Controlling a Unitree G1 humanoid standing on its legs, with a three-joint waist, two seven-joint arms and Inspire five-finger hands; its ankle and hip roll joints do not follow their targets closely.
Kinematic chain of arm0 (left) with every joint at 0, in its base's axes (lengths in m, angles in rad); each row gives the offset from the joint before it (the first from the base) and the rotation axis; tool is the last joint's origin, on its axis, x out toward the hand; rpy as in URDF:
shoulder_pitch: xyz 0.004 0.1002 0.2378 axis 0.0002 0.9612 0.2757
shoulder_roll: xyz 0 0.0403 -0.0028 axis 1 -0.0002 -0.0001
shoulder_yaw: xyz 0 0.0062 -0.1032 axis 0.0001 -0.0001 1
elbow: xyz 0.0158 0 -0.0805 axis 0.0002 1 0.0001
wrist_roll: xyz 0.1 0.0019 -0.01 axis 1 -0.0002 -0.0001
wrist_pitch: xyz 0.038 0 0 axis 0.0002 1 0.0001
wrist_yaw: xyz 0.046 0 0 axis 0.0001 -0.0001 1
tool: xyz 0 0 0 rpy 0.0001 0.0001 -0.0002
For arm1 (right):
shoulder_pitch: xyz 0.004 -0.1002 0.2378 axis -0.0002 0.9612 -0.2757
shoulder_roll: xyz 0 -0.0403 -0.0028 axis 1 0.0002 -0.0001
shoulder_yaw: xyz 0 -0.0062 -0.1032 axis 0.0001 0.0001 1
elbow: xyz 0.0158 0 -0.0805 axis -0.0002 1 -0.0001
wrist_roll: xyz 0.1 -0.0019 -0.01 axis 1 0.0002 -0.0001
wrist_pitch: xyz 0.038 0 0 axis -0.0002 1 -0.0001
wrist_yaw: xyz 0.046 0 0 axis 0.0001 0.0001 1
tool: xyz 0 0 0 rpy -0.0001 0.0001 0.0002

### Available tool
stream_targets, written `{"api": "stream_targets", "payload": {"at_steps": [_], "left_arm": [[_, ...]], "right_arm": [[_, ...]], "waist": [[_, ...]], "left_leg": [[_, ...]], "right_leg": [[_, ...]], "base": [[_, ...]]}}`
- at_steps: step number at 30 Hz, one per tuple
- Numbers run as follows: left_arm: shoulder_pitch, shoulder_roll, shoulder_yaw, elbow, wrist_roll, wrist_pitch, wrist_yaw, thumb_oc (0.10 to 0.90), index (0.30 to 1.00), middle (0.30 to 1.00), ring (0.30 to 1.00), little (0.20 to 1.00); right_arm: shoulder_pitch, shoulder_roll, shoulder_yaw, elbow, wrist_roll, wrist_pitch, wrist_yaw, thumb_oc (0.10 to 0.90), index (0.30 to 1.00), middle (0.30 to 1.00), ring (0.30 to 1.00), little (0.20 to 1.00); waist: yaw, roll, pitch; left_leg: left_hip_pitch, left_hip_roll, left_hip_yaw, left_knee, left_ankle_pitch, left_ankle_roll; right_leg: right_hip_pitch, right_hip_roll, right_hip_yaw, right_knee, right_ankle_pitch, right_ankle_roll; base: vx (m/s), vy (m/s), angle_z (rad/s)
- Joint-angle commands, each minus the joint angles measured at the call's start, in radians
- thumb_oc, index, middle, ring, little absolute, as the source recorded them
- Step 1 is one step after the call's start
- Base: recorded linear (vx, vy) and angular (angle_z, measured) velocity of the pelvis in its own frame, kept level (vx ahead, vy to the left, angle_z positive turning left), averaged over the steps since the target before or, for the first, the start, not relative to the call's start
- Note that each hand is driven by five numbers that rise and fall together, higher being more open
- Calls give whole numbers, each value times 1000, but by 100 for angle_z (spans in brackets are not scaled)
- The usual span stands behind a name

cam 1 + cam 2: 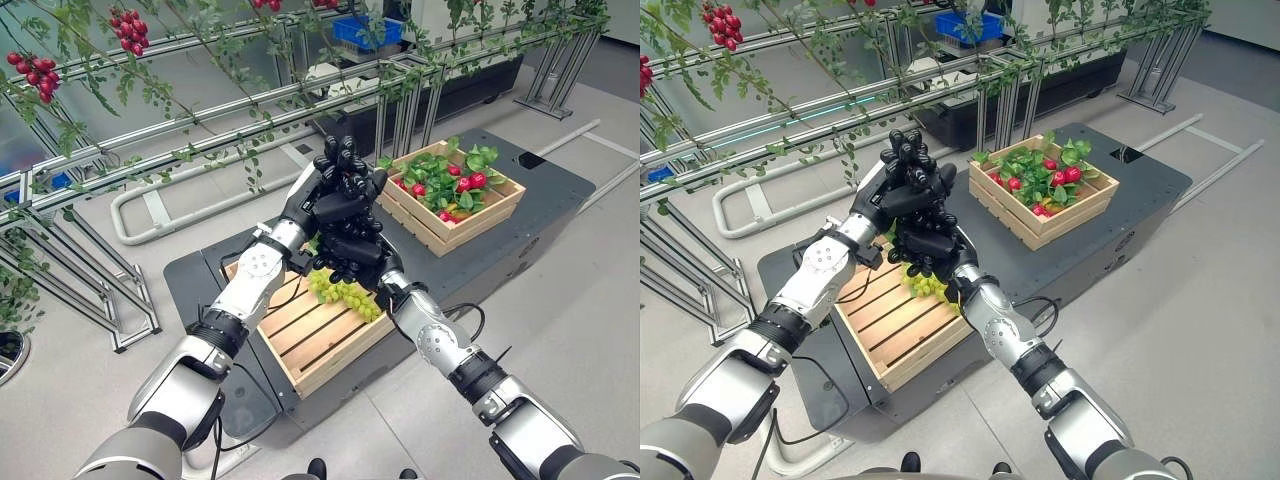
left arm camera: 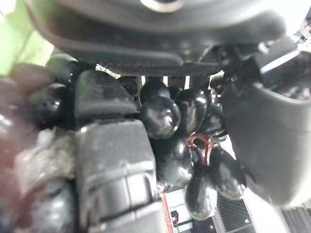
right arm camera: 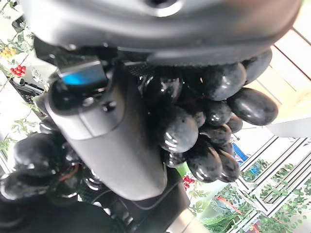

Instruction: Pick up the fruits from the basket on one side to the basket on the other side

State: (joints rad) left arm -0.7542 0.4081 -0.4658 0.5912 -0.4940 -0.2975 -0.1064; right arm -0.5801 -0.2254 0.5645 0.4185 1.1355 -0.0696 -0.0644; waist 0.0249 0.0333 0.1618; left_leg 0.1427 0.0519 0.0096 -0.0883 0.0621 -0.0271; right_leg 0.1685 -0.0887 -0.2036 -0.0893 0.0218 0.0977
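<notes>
Fingers of both hands, left hand (image 1: 335, 205) and right hand (image 1: 352, 258), clasp black grapes (image 1: 345, 157) aloft.

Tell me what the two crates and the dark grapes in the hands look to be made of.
Both crates, the near one and the far one, look like pale unfinished wood: separate slats with gaps between them. The dark grapes, held in the left hand and right hand, have a very glossy, even skin with sharp highlights, which suggests plastic imitation, though that is uncertain.
</notes>
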Motion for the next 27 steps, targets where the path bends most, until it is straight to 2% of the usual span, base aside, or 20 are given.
{"api": "stream_targets", "payload": {"at_steps": [1,12,18,27], "left_arm": [[-61,5,27,156,-4,-24,48,800,900,900,900,900],[-52,10,44,172,-6,-7,73,800,900,900,900,900],[-45,23,53,179,0,-30,95,800,900,900,900,900],[-31,48,80,175,2,-45,111,800,900,900,900,900]], "right_arm": [[-108,99,-120,-64,-17,-196,123,400,300,300,300,300],[-101,95,-128,-59,-27,-198,109,400,300,300,300,300],[-96,82,-134,-57,-25,-200,106,400,300,300,300,300],[-74,49,-184,-63,-16,-236,95,400,300,300,300,300]], "waist": [[3,-28,-135],[0,-26,-132],[-2,-26,-132],[-6,-27,-133]], "left_leg": [[25,-14,7,1,-121,13],[28,-14,9,1,-122,14],[27,-13,11,1,-121,13],[29,-11,16,1,-123,12]], "right_leg": [[16,-26,31,2,-60,-45],[16,-25,34,2,-58,-45],[15,-25,36,2,-57,-45],[17,-24,37,2,-57,-45]], "base": [[0,0,0],[0,0,0],[0,0,0],[0,0,0]]}}
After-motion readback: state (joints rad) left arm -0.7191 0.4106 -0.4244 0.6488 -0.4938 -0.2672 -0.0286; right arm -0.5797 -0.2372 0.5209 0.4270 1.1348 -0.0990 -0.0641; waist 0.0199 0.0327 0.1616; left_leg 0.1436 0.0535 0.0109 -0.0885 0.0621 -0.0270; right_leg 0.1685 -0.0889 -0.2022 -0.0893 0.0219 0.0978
